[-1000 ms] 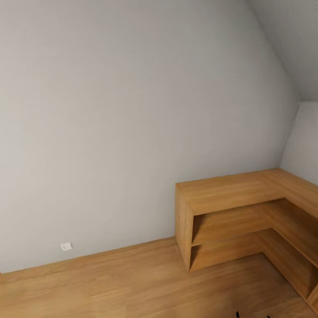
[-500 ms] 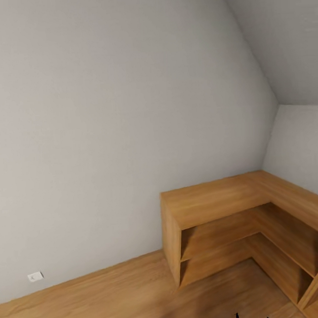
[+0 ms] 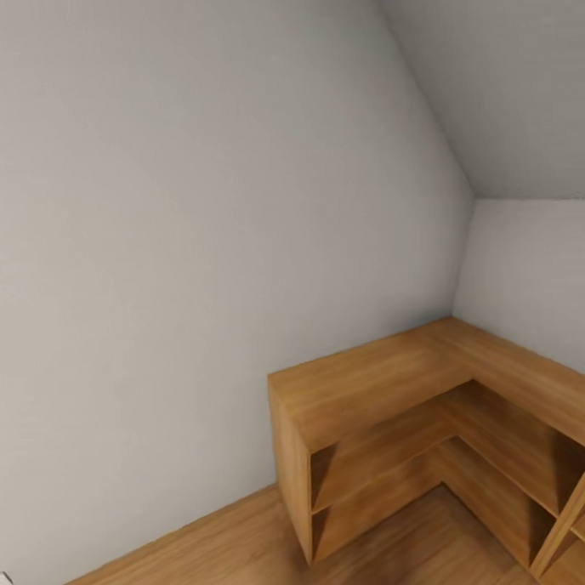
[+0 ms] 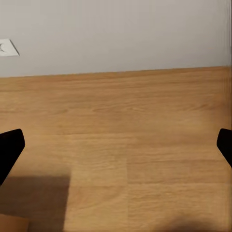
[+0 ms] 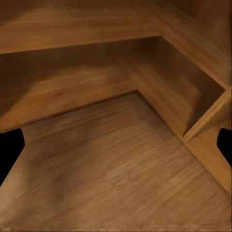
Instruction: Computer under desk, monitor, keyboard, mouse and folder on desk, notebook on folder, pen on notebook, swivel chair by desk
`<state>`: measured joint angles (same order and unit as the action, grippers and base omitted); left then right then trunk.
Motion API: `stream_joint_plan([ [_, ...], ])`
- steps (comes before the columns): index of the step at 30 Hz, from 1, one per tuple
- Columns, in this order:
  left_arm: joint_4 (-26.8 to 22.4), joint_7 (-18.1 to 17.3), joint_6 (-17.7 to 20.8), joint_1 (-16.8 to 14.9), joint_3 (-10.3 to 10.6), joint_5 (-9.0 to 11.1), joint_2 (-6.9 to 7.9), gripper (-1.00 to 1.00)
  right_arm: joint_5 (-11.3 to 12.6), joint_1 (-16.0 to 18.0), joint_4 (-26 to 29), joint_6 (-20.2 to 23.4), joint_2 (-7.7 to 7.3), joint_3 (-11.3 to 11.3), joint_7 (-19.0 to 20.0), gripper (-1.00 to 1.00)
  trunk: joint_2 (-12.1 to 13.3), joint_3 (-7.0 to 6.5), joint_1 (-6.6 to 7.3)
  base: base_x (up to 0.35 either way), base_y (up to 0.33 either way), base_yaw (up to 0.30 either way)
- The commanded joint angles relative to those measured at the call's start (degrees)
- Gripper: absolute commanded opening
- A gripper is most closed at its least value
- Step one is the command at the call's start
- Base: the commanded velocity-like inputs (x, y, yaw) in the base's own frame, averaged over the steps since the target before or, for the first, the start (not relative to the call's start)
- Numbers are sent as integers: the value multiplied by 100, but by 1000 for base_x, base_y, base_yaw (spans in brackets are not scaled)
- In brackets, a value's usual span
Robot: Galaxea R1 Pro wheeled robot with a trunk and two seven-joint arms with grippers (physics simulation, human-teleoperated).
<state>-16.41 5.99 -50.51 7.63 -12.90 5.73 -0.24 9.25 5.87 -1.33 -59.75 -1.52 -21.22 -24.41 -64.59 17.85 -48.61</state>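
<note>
My left gripper is open, its black fingertips wide apart with nothing between them, above bare wooden floor near the foot of a grey wall. My right gripper is open too, with nothing between its fingertips, and faces the lower bays of a wooden corner shelf unit.
A low L-shaped wooden shelf unit with open bays fills the room's corner at the right. A plain grey wall runs ahead under a sloped ceiling. A white wall socket sits near the floor at the far left.
The camera has swung right: the shelf unit and socket have slid left in the picture. The black fingertips at the bottom edge have dropped out of the head view.
</note>
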Motion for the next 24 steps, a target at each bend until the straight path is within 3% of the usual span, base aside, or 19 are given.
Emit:
stream_joint_plan([
  [1,-12,10,-2,3,33,51,0,100,48,-60,-13,-25,4,-57,6,100,-4,-1,-2,87,0,-218],
  [7,-11,8,5,4,33,51,-2,100,25,-369,-7,-25,7,-62,7,100,-4,-35,-2,34,0,-222],
  [24,-9,7,6,7,33,51,-3,100,-26,-437,1,-25,-6,-58,8,100,-4,-135,-2,3,0,-228],
])
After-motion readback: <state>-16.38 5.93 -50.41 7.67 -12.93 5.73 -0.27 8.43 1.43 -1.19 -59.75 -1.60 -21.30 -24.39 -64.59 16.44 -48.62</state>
